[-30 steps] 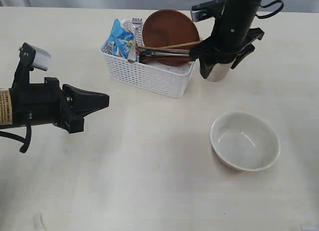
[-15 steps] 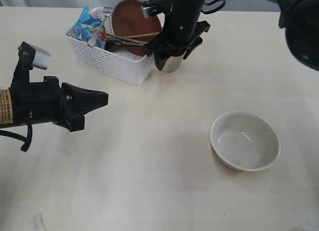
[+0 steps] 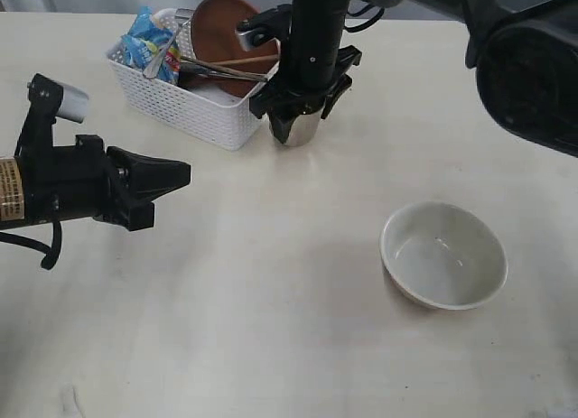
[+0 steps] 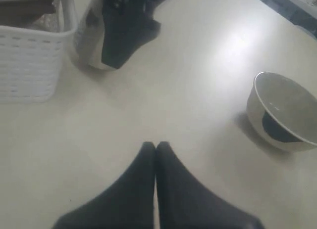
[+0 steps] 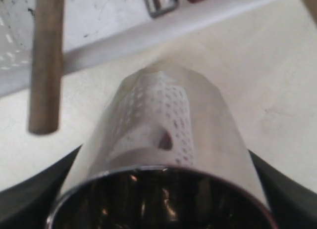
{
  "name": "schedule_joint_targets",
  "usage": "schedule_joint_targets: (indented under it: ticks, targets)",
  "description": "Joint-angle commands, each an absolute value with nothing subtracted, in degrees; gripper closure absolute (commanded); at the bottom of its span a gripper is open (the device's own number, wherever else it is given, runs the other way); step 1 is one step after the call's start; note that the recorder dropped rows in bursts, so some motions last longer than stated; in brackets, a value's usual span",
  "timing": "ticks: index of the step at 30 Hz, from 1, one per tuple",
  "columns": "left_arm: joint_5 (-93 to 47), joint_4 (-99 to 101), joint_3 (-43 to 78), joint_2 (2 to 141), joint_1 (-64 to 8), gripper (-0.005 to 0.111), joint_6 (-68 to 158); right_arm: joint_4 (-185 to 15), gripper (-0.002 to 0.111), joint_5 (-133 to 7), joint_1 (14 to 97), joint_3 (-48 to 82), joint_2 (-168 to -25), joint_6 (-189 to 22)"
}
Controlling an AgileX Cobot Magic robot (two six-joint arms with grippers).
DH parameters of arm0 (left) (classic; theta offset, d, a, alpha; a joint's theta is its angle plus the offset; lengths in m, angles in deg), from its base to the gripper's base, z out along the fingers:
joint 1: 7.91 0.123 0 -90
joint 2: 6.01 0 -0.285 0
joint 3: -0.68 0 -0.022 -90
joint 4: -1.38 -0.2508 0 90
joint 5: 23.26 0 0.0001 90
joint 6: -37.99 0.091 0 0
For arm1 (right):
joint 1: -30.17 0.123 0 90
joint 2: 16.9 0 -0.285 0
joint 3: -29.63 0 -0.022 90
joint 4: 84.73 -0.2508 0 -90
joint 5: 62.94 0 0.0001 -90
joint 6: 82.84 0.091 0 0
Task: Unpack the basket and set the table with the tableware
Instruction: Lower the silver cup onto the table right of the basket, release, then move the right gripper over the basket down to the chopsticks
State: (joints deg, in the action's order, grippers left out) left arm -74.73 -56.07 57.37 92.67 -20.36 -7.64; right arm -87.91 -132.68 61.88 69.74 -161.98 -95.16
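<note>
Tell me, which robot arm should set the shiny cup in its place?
Right. The right gripper is closed around the steel cup, next to the basket. The left gripper is shut, holds nothing, and is well away from the cup.

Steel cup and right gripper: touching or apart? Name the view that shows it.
Touching. Right wrist view: the right gripper clamps the steel cup, fingers against both sides.

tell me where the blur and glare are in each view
Exterior view: sharp and evenly lit, with a soft shadow beneath the bowl. Left wrist view: softly focused throughout, with a bright glare patch on the table and the basket hazy. Right wrist view: the steel cup fills the frame, its near rim blurred and its side mirroring the basket's holes.
</note>
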Motion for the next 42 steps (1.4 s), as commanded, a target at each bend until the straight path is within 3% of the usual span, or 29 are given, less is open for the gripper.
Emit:
schedule_joint_targets:
  ticks: [1,4,6,8,12,14,36,42]
  targets:
    - [-74.7,-55.1,57.5,92.3,-20.5,0.107,-7.4,-87.6,0.109,-132.9,61.6,70.2,-161.8,-95.8]
    - [-74.7,-55.1,57.5,92.3,-20.5,0.107,-7.4,-87.6,0.108,-132.9,61.6,70.2,-161.8,-96.0]
    - [-74.7,-55.1,57.5,92.3,-20.5,0.107,-7.4,-87.6,0.103,-132.9,61.6,70.2,-161.8,-96.0]
    - [-74.7,-55.1,57.5,92.3,-20.5,0.107,-7.4,-87.6,0.09,-132.9,61.6,70.2,-161.8,-95.8]
    - [-74.7,-55.1,57.5,92.3,-20.5,0.107,-7.4,-87.6,0.045,-132.9,61.8,70.2,-161.8,-94.2]
    - [-74.7,-55.1,57.5,92.3,-20.5,0.107,-7.4,-87.6,0.035,-132.9,61.8,70.2,-161.5,-94.0]
    - [-74.3,-55.1,57.5,92.3,-20.5,0.107,-7.4,-81.4,0.033,-132.9,61.7,70.2,-151.9,-91.0]
    - [-74.3,-55.1,57.5,92.3,-20.5,0.107,-7.4,-92.9,0.033,-132.9,61.9,70.2,-147.5,-97.6]
